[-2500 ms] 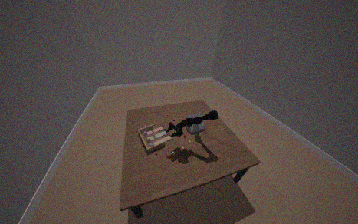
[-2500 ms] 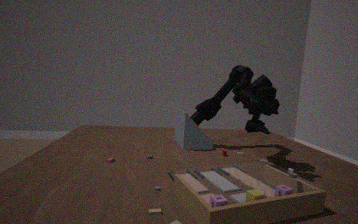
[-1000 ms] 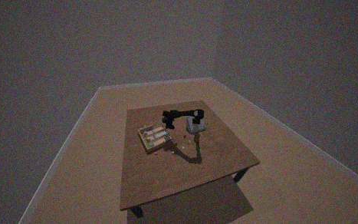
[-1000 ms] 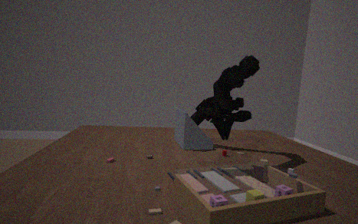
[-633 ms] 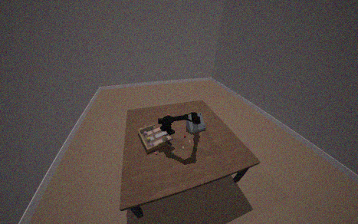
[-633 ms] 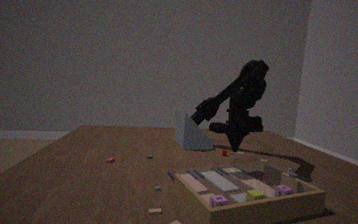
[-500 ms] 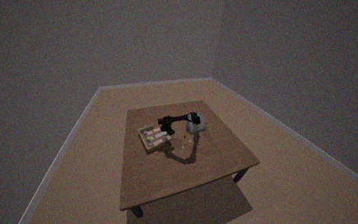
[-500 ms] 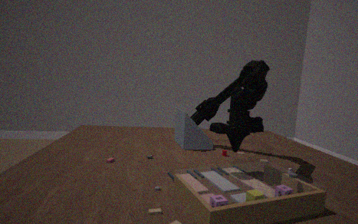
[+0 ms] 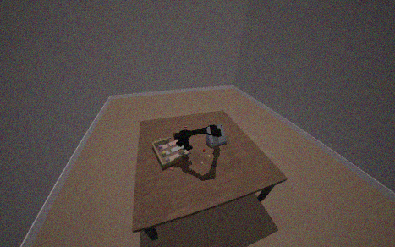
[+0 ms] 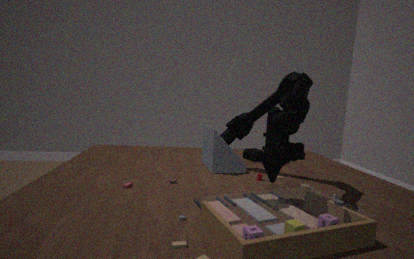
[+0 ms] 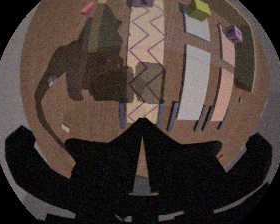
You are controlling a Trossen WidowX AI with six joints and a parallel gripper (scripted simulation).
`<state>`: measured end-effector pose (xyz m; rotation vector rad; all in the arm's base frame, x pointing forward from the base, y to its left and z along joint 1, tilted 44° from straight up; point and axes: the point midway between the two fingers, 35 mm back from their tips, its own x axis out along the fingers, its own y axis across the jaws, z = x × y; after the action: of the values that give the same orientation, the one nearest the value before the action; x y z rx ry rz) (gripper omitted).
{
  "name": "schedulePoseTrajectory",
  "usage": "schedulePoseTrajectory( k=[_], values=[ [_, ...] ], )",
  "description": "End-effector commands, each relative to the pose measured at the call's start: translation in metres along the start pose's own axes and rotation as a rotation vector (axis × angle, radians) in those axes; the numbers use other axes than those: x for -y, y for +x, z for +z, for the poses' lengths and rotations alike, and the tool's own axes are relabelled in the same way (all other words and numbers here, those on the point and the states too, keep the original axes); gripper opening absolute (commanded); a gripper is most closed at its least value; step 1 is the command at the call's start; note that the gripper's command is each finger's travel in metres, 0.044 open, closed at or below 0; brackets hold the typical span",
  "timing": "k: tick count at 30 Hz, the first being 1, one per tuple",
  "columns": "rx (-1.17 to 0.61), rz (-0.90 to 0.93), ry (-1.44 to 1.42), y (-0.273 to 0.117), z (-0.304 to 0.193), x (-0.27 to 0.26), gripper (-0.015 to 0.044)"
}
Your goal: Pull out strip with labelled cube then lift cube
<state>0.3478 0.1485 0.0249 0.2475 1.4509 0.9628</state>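
Zigzag-patterned strip point(image 9: 178, 156) point(image 10: 300, 215) point(image 11: 146, 47), unbroken, laid in wooden tray point(image 9: 172, 163) point(image 10: 309, 241) point(image 11: 251, 37); purple cube point(image 9: 167, 160) point(image 10: 328, 220) point(image 11: 142, 2) carried at its far end. Gripper point(image 9: 189, 147) point(image 10: 272, 179) point(image 11: 141, 120), fully closed, nothing held, is positioned above the tray's cube-free end.

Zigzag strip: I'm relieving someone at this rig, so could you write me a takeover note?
End effector: shut, nothing held, close to the near end of the zigzag strip.
Job's things: that strip looks unbroken, lies in the tray, and carries a purple cube. The other two strips have gaps.
Done: neither pull nor lift.
Left: pull only the zigzag strip, then raise its cube.
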Motion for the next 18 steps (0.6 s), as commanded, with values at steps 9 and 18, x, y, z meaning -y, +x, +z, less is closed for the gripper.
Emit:
schedulePoseTrajectory(
  k=[9, 18],
  values=[
    [-0.003, 0.001, 0.009, 0.02, -0.002, 0.001, 0.0],
    [-0.003, 0.003, 0.009, 0.035, -0.004, 0.001, 0.0]
  ],
)
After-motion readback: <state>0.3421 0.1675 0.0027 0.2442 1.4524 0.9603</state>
